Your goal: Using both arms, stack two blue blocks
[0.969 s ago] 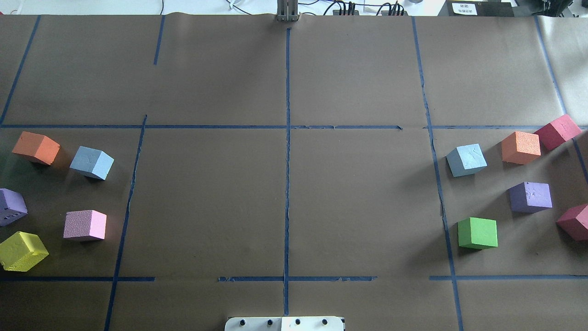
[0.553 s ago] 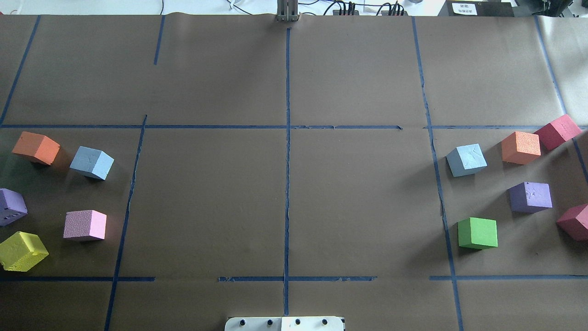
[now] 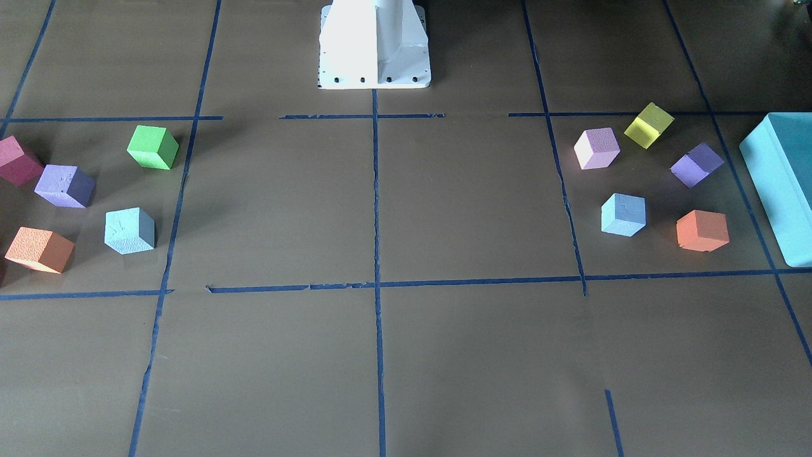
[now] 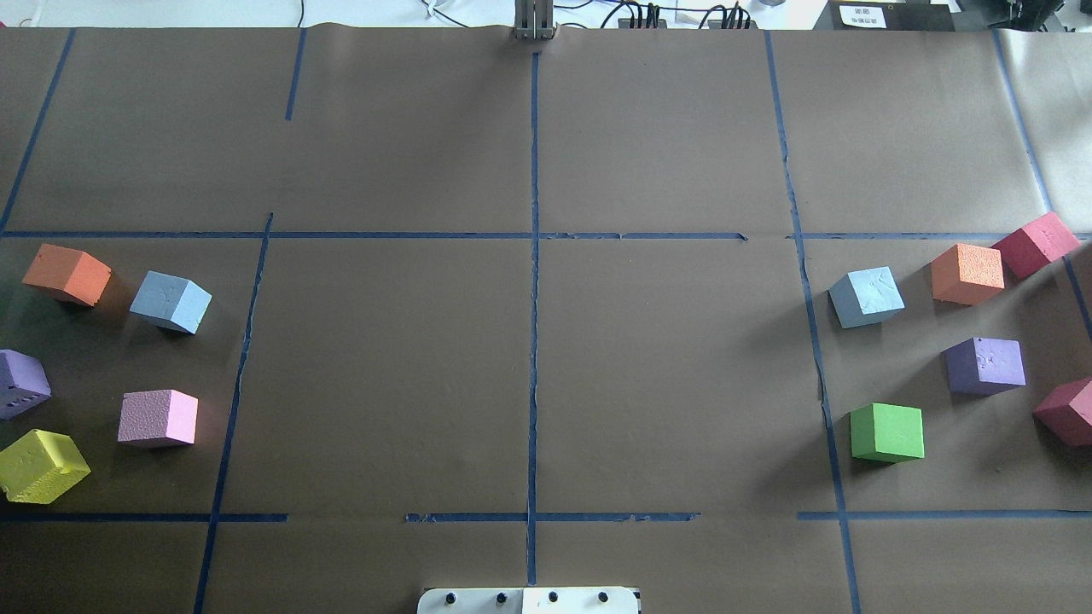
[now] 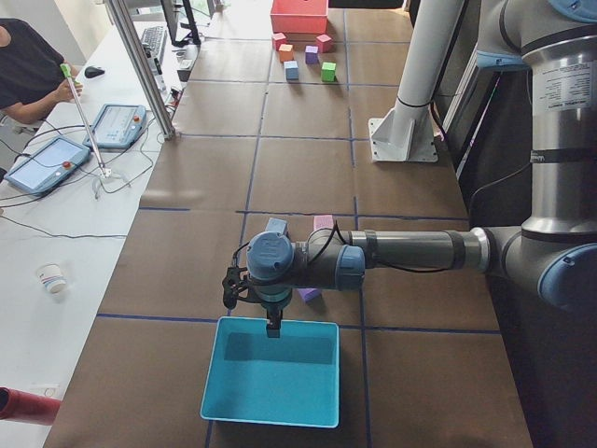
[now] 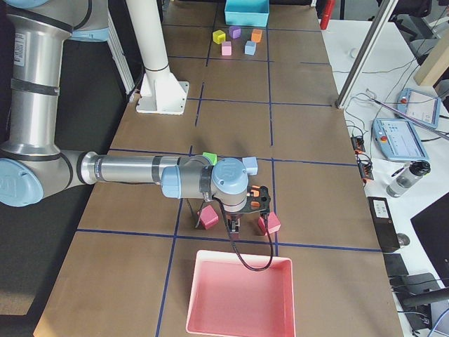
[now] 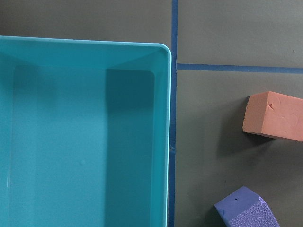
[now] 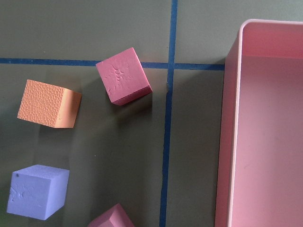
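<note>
Closest in, my left hand hangs above the rim of the teal box at my left end of the worktop. How wide it stands I cannot tell, but it has hold of nothing. Same story at the other end: my right hand hovers between two red cubes, just beside the pink tray, and its opening I cannot tell either. Out from my base now, on my left, the yellow cube and pink cube come first. Beyond them sits the left blue block, flat on the worktop, just beside the left orange cube. On my right, the green cube is nearest, the purple cube further, then the right blue block, flat on the worktop near the right orange cube. The two blue blocks lie well apart, one on each side, neither touched by a hand.
</note>
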Tool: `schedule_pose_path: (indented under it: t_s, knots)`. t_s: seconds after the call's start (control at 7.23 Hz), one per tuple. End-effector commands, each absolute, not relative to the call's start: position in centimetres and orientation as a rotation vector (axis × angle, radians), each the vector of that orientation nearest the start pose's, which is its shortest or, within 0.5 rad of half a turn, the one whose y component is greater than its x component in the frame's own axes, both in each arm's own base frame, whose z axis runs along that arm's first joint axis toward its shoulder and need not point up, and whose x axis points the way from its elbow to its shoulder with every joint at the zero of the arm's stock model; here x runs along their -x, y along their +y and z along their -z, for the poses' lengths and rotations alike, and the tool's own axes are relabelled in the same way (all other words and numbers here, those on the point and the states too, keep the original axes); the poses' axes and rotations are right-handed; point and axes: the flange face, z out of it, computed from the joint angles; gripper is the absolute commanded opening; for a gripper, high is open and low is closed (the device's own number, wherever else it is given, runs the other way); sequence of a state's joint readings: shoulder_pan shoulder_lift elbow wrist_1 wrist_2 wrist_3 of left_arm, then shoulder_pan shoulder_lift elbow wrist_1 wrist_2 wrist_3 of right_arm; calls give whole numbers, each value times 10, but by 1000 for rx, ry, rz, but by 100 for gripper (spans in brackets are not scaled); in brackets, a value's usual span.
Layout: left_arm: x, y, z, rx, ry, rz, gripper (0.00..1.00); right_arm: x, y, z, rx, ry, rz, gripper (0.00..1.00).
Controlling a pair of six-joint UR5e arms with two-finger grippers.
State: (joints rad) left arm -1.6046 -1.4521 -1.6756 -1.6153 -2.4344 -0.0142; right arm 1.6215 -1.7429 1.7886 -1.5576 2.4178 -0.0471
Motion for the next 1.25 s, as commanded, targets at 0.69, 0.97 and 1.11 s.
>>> schedule_pose_path:
  t_s: [0.69, 0.97, 1.11]
  knots:
    - [73, -442, -642, -55, 866, 28, 100, 10, -484, -478, -231, -876, 171, 100]
    - [73, -444, -640, -59, 863, 26, 100, 88, -492, -456, -145, -890, 87, 99]
    - [73, -444, -640, -59, 864, 26, 100, 115, -503, -464, -144, -893, 112, 99]
